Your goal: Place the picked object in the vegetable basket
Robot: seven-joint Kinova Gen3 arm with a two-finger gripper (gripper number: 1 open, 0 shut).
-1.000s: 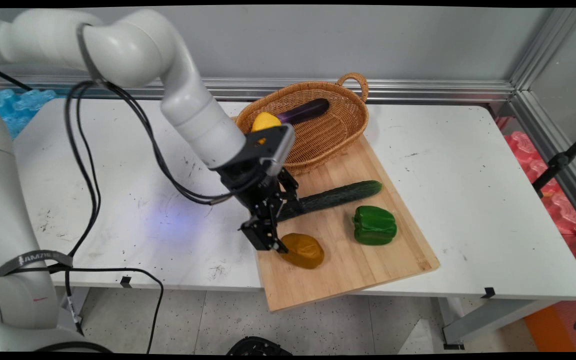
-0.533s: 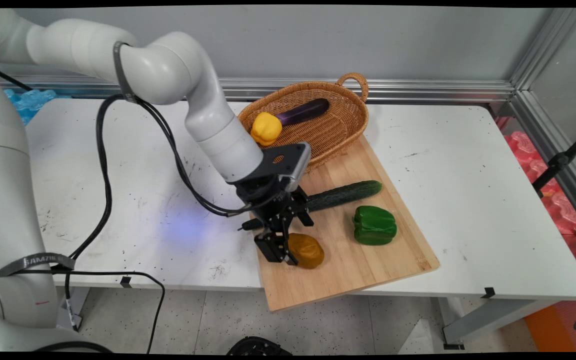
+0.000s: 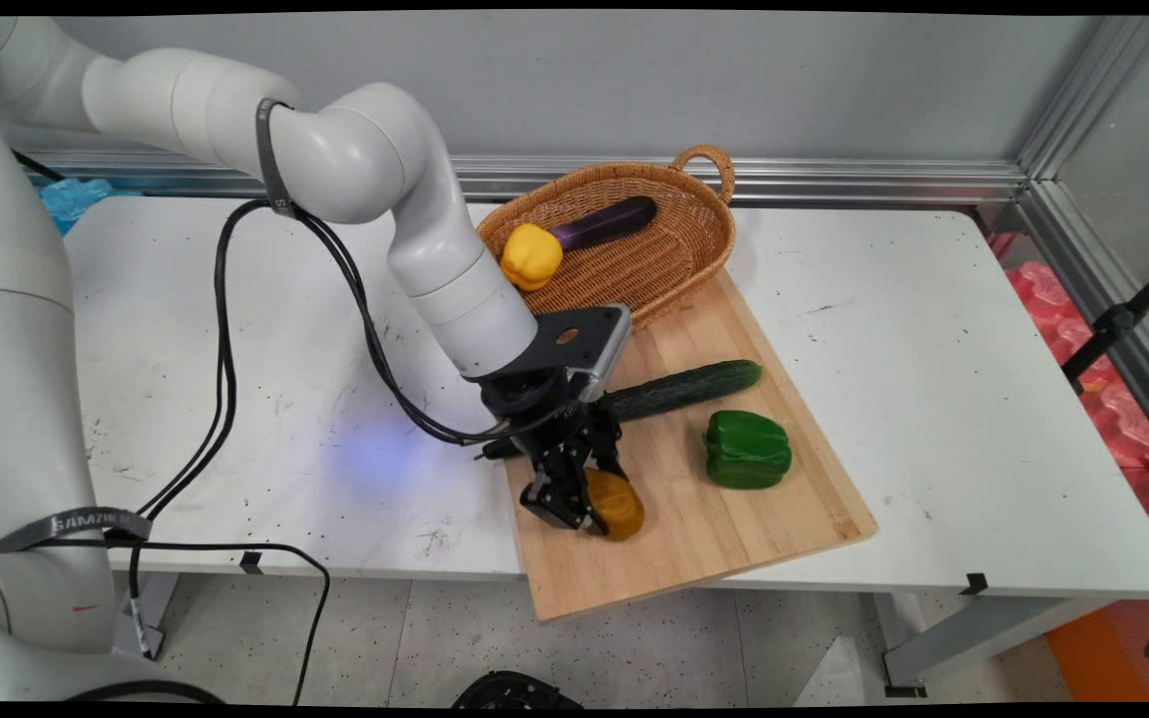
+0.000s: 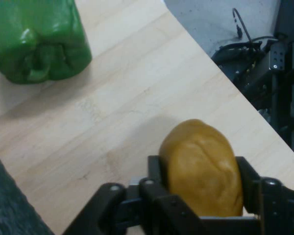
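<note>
Where the gripper [image 4: 201,183] clamps one potato [image 4: 202,169] (on the board [image 3: 724,538]): one cucumber [image 3: 679,389], one green pepper [image 3: 746,449] near; basket [image 3: 679,264] behind.

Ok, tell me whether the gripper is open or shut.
Shut on the potato: the gripper has a finger pressed against each side.

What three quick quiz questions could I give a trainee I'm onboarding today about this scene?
1. True or false: the gripper is closed on the potato.
2. What lies in the basket? A) yellow pepper and eggplant B) two cucumbers
3. Which vegetable lies on the board nearest the basket?

Key: 1 true; 2 A; 3 the cucumber, with the green pepper lying nearer the front.
</note>
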